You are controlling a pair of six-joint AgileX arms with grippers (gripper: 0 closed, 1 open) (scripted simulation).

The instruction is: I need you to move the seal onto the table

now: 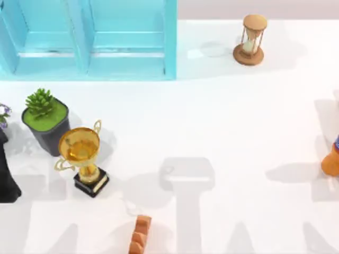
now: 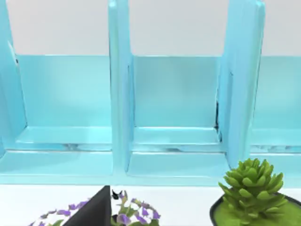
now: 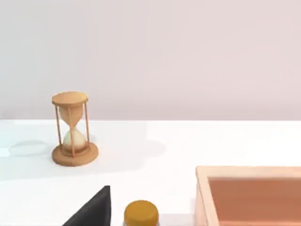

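The seal is out of view. The white table [image 1: 222, 121] spans the top view. A dark part of my left gripper [image 2: 93, 213] shows in the left wrist view. It is above purple flowers [image 2: 127, 213] and faces the light blue cabinet [image 2: 174, 103]. A dark part of my right gripper [image 3: 94, 211] shows in the right wrist view, beside a yellow round cap [image 3: 141, 214] and facing the wooden hourglass [image 3: 73, 129].
The blue cabinet [image 1: 90, 39] stands at the back left and the hourglass [image 1: 251, 39] at the back right. A succulent in a dark pot [image 1: 46, 120] and a gold trophy [image 1: 82, 159] stand at the left. An orange object [image 1: 140, 235] lies at the front, another [image 1: 331, 161] at the right edge. A pink-orange tray [image 3: 249, 193] is near my right gripper.
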